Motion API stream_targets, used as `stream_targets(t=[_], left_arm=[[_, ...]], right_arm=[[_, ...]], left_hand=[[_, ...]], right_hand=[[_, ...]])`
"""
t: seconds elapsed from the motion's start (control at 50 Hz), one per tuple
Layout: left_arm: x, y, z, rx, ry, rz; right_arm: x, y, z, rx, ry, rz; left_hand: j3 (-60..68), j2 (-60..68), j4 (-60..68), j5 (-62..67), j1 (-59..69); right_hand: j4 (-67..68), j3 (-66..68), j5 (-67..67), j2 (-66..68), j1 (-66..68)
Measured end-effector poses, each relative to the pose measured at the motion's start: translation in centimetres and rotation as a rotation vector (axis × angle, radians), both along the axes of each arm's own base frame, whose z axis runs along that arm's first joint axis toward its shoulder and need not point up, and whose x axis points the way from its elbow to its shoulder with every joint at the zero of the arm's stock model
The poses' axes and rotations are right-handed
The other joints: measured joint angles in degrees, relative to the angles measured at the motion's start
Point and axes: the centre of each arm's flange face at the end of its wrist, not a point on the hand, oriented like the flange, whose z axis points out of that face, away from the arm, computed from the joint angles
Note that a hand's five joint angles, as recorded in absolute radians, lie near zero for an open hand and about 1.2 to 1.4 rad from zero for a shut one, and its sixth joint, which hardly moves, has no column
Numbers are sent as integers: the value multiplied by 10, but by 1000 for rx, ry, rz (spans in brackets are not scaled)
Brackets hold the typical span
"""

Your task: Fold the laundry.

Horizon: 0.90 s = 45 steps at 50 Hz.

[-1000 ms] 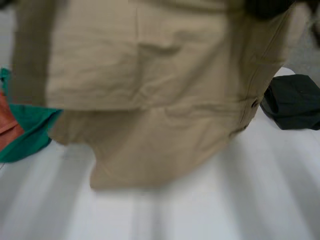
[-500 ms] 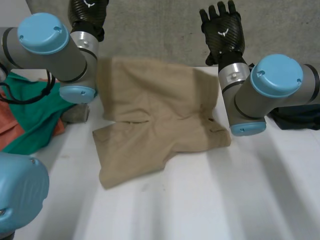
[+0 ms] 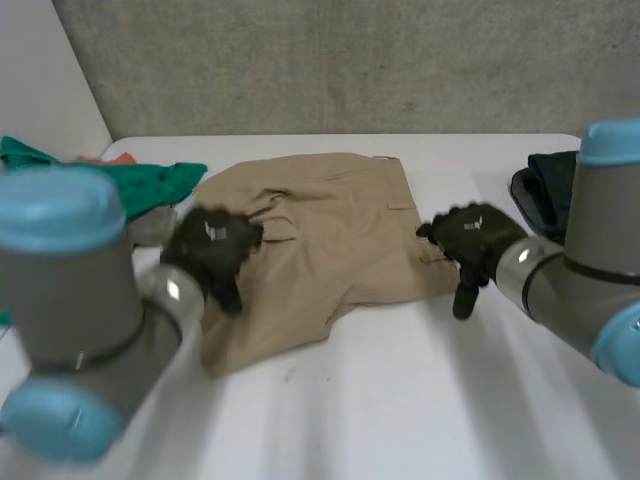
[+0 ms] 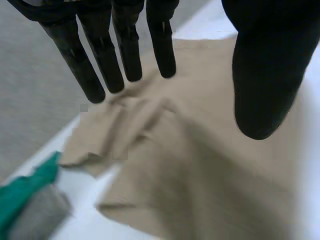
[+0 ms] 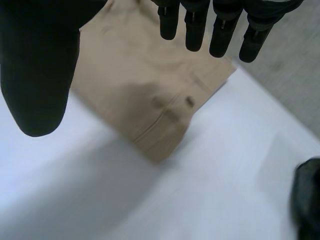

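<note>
Left arm (image 3: 80, 300) and left hand (image 3: 212, 250) cover the 9 o'clock edge of the tan shorts (image 3: 330, 240) and much of the green cloth (image 3: 150, 182). Dark garment (image 3: 538, 188) at 3 o'clock sits half hidden behind the right arm (image 3: 590, 290). Grey lump (image 4: 37, 217) beside the green cloth: cannot tell what it is.

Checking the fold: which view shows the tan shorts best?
Head view: the shorts lie nearly whole on the table. The left wrist view catches a rumpled part, the right wrist view one buttoned corner.
</note>
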Motion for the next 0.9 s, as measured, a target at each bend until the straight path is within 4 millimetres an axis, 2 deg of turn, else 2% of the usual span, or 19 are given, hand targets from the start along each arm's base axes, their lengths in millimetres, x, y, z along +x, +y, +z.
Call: stream_targets(t=[0.08, 0.14, 0.24, 0.3, 0.34, 0.54, 0.6, 0.68, 0.72, 0.78, 0.8, 0.82, 0.84, 0.86, 0.9], left_arm=[[7, 45, -14, 57, -38, -69], [12, 69, -25, 95, -64, -109], [15, 81, -42, 140, -98, -125], [15, 78, -50, 153, -108, -114], [15, 66, -58, 146, -105, -82], [10, 17, -58, -24, -13, 37], [7, 8, -63, -40, -10, 49], [5, -4, -76, -36, -34, 64], [4, -7, -80, -35, -43, 68], [2, -18, -87, -52, -67, 76], [2, -18, -87, -52, -67, 76], [1, -25, -90, -68, -82, 77], [1, -27, -91, -74, -88, 77], [0, -31, -94, -91, -102, 76], [-1, -35, -96, -110, -118, 73]], right_arm=[[-2, 3, -16, 28, -10, 20], [-1, 1, -26, 26, -29, 41], [4, -10, -43, -3, -63, 71], [7, -16, -51, -21, -71, 79], [11, -25, -59, -37, -75, 86], [25, -53, -80, -81, -82, 94], [28, -58, -82, -97, -86, 94], [32, -66, -83, -140, -97, 90], [32, -67, -82, -150, -100, 88], [33, -70, -77, -184, -109, 81], [33, -70, -77, -184, -109, 81], [33, -70, -75, -192, -111, 79], [33, -70, -75, -194, -111, 78], [32, -70, -74, -195, -111, 77], [32, -70, -74, -195, -111, 76]], left_hand=[[38, 37, 38, 37, 31], [38, 37, 37, 36, 30], [7, 4, 3, -1, -5], [-13, -15, -19, -21, -25], [-27, -28, -35, -37, -36], [-31, -31, -40, -41, -36], [-31, -31, -40, -41, -36], [-31, -31, -39, -40, -36], [-31, -31, -39, -40, -36], [83, 80, 76, 75, 80], [83, 80, 76, 75, 80], [176, 169, 175, 172, 183], [176, 169, 175, 172, 183], [269, 258, 283, 278, 285], [340, 323, 353, 345, 337]], right_hand=[[30, 30, 30, 36, 33], [48, 48, 49, 48, 54], [59, 61, 61, 48, 66], [63, 64, 66, 51, 69], [83, 85, 84, 82, 92], [234, 235, 231, 240, 242], [278, 280, 275, 288, 290], [493, 491, 485, 508, 486], [501, 502, 492, 515, 492], [537, 527, 515, 536, 504], [537, 527, 515, 536, 504], [537, 527, 515, 536, 504], [537, 527, 515, 536, 504], [538, 528, 515, 537, 504], [539, 530, 515, 537, 504]])
